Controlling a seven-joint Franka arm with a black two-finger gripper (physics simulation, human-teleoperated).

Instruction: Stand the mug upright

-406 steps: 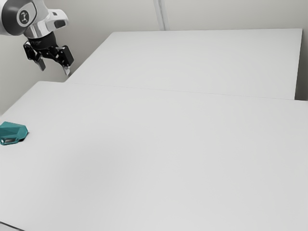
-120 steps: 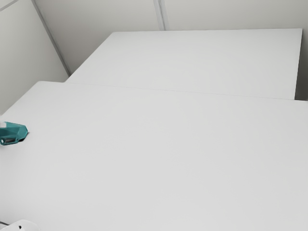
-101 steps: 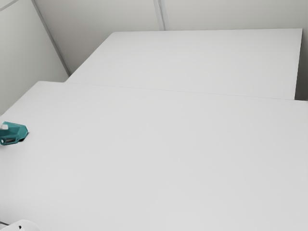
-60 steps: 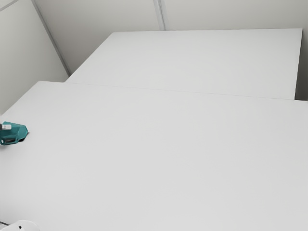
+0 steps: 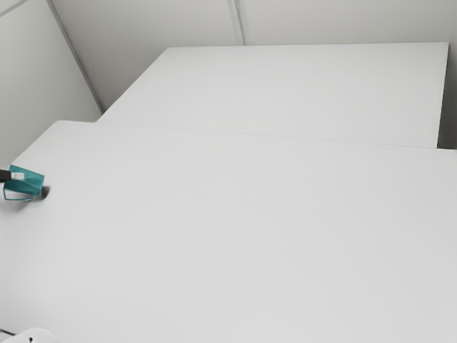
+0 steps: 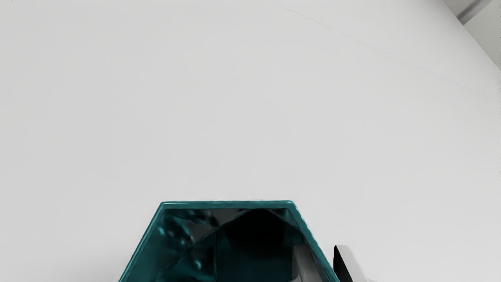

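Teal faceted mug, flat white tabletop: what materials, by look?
Teal faceted mug: glossy, perhaps glazed ceramic or hard plastic; bright highlights on its inner walls, look leaves it open.
Flat white tabletop: matte, probably laminate or painted board; even tone, no grain.

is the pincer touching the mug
Touching: in the wrist view the pincer grips the mug by its wall, one finger inside the mouth, the other against the outside.

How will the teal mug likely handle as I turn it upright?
The mug looks stiff, with crisp edges and a straight-sided rim. With the jaws pinching just one side wall, it could pivot in the grip. Its flat facets should make it less apt to roll if laid down.
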